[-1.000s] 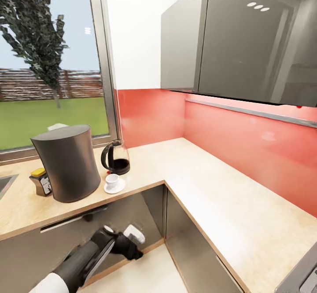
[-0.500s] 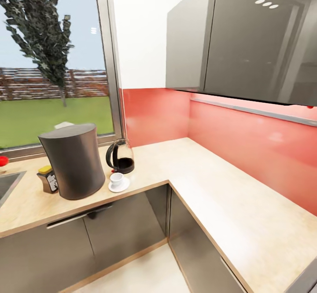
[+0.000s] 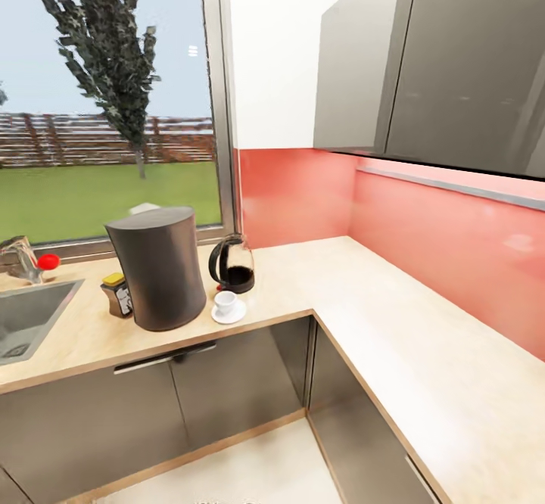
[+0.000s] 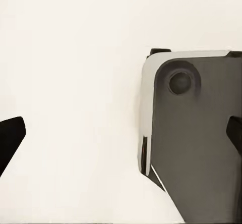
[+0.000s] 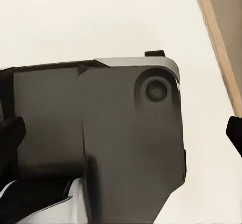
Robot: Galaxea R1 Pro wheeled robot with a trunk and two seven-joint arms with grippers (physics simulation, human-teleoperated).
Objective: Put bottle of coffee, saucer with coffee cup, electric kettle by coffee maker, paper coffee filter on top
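Now | one coffee maker (image 3: 160, 268) | one electric kettle (image 3: 233, 265) | one coffee cup (image 3: 225, 303) | one saucer (image 3: 228, 314)

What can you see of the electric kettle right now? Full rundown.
The electric kettle is a squat clear glass pot with a black looping handle on its left side, a black base and a dark top. The lower glass looks dark, reddish black, as if filled partway. It stands upright on the kitchen countertop near the window frame, just right of the taller grey coffee maker and directly behind the coffee cup on its saucer. Whether it touches the coffee maker cannot be told.
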